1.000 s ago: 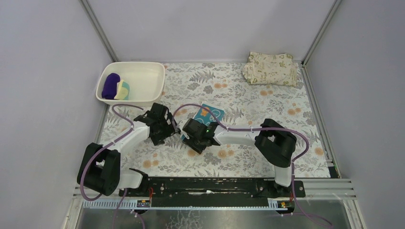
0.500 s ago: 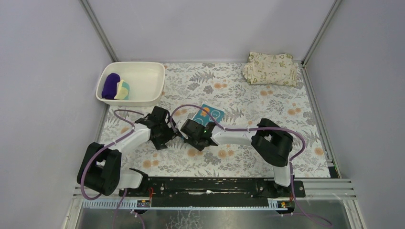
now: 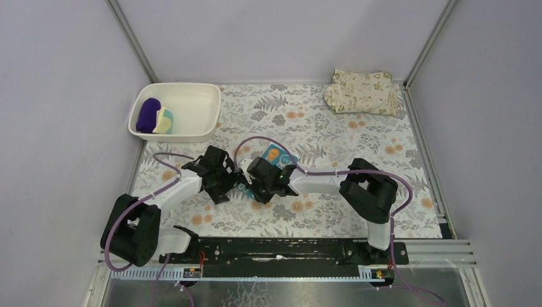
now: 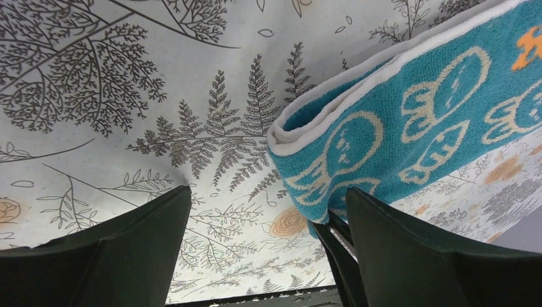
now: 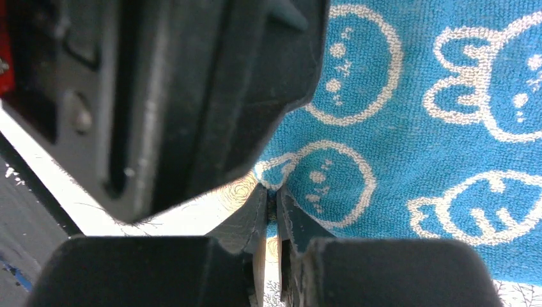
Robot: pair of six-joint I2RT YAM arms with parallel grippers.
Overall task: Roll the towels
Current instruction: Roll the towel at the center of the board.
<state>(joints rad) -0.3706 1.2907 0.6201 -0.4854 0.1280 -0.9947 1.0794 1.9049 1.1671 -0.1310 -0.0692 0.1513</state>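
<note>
Teal towel (image 4: 415,121): soft, limp terry (light, will drape). Right hand (image 5: 271,201) pinches its corner; left hand (image 4: 268,224) spread wide beside the hemmed edge, probably the best hold.

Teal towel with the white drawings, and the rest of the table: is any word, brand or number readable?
No readable text anywhere.
The teal terry towel with white cartoon figures carries pictures only, no letters.
Small tags by the black metal base rail are too small to read.
</note>
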